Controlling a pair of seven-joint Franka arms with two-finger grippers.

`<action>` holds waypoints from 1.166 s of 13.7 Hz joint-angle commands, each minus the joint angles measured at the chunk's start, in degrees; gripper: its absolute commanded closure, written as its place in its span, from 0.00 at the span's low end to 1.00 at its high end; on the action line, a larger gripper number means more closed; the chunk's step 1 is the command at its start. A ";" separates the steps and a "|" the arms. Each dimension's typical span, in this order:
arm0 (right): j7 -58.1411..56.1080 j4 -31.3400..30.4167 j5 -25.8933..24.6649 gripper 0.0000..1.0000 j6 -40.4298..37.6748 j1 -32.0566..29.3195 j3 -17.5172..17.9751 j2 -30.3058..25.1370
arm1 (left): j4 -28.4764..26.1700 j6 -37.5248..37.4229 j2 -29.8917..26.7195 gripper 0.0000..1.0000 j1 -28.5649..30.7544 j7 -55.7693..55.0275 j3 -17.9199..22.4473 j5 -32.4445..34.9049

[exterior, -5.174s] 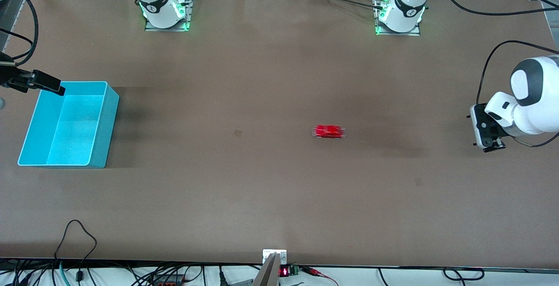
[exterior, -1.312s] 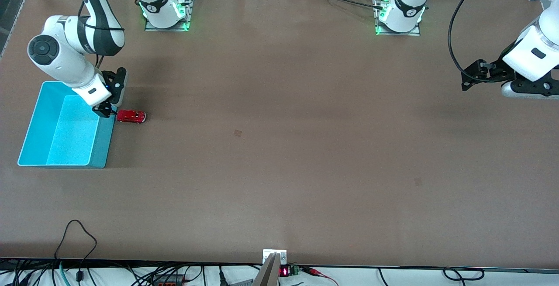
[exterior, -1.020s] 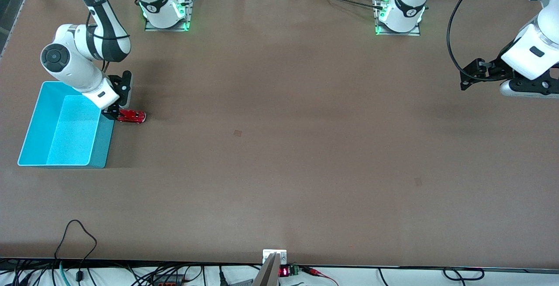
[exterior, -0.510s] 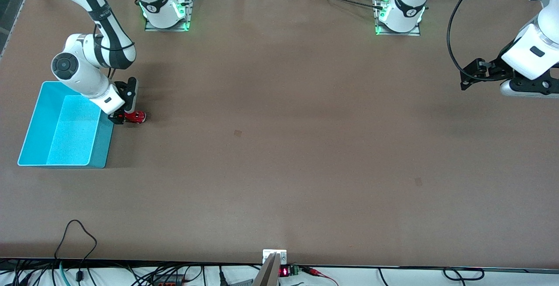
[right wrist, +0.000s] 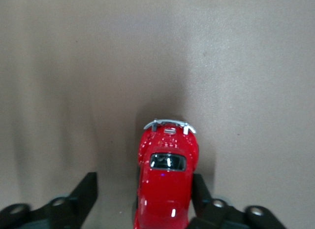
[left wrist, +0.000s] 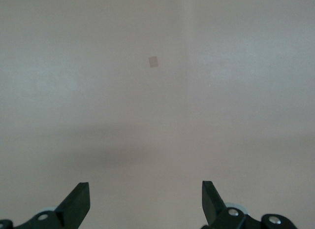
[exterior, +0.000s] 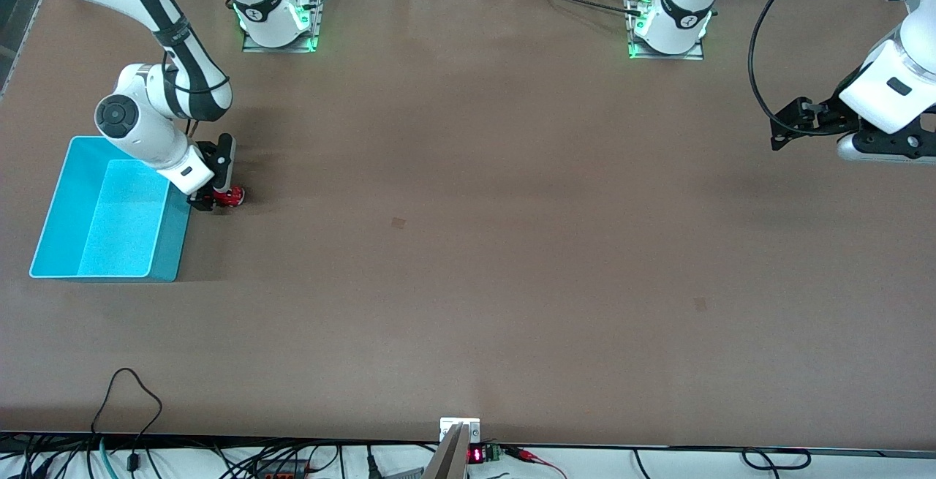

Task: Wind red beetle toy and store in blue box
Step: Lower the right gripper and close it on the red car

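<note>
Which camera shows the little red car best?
The right wrist view: the red beetle toy fills it close up, between the open right gripper's fingers, bumper and window clear. The front view shows only a red speck beside the blue box. The left wrist view shows bare table.

Toy (exterior: 231, 196) sits on the bench (exterior: 468, 259), just beside the box (exterior: 110, 219), between the right gripper's (exterior: 212, 200) fingers.
</note>
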 commanded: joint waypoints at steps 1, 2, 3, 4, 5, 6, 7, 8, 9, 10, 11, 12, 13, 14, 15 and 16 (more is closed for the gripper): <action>-1.39 0.04 -0.56 0.89 1.17 -2.10 0.97 0.47 | -0.43 -0.59 -1.14 0.00 0.09 -0.52 -0.03 -0.47; -1.39 0.04 -0.56 0.90 1.17 -2.19 0.97 0.38 | -0.43 -0.59 -1.14 0.00 0.09 -0.52 -0.03 -0.47; -1.13 0.04 -0.47 0.94 1.17 -2.01 0.97 0.38 | -0.43 -0.59 -1.14 0.00 0.09 -0.52 -0.03 -0.47; -1.13 0.04 -0.47 0.94 1.17 -1.84 0.97 0.30 | -0.43 -0.59 -1.14 0.00 0.09 -0.52 -0.03 -0.47; -1.13 -0.05 -0.47 0.95 1.00 -1.84 0.97 0.03 | -0.43 -0.59 -1.14 0.00 0.09 -0.52 -0.03 -0.47; -1.04 0.04 -0.47 0.95 0.91 -1.92 0.97 -0.14 | -0.43 -0.59 -1.14 0.00 0.09 -0.52 -0.03 -0.47; -0.78 0.13 -0.47 0.97 0.64 -1.75 1.06 -0.75 | -0.43 -0.59 -1.14 0.00 0.09 -0.52 -0.03 -0.47; -0.51 0.21 -0.12 1.00 0.38 -1.49 1.14 -1.46 | -0.43 -0.59 -1.14 0.00 0.09 -0.52 -0.03 -0.47; 2.01 1.35 0.23 1.00 0.12 -1.31 2.36 -1.64 | -0.43 -0.59 -1.14 0.00 0.09 -0.52 -0.03 -0.47; 7.52 2.92 0.15 1.00 -0.49 -1.40 3.51 -1.81 | -0.43 -0.59 -1.14 0.00 0.09 -0.52 -0.03 -0.47; 12.27 4.16 0.32 1.00 -2.59 -1.40 4.47 -2.60 | -0.43 -0.59 -1.14 0.00 0.09 -0.52 -0.03 -0.47; 19.80 4.78 0.41 1.00 -5.92 -1.40 5.62 -4.17 | -0.43 -0.59 -1.14 0.00 0.09 -0.52 -0.03 -0.47; 27.97 5.05 0.41 1.00 -7.78 -1.40 7.54 -6.01 | -0.43 -0.59 -1.14 0.00 0.09 -0.43 -0.03 -0.47; 34.49 5.22 0.50 1.00 -8.06 -1.40 9.82 -8.21 | -0.43 -0.59 -1.14 0.00 0.09 -0.43 -0.03 -0.47; 39.69 5.22 0.67 1.00 -8.32 -1.40 11.32 -10.32 | -0.43 -0.59 -1.14 0.00 0.09 -0.43 -0.03 -0.47; 43.40 5.75 0.67 1.00 -9.28 -1.40 11.60 -11.47 | -0.43 -0.59 -1.14 0.00 0.09 -0.43 -0.03 -0.47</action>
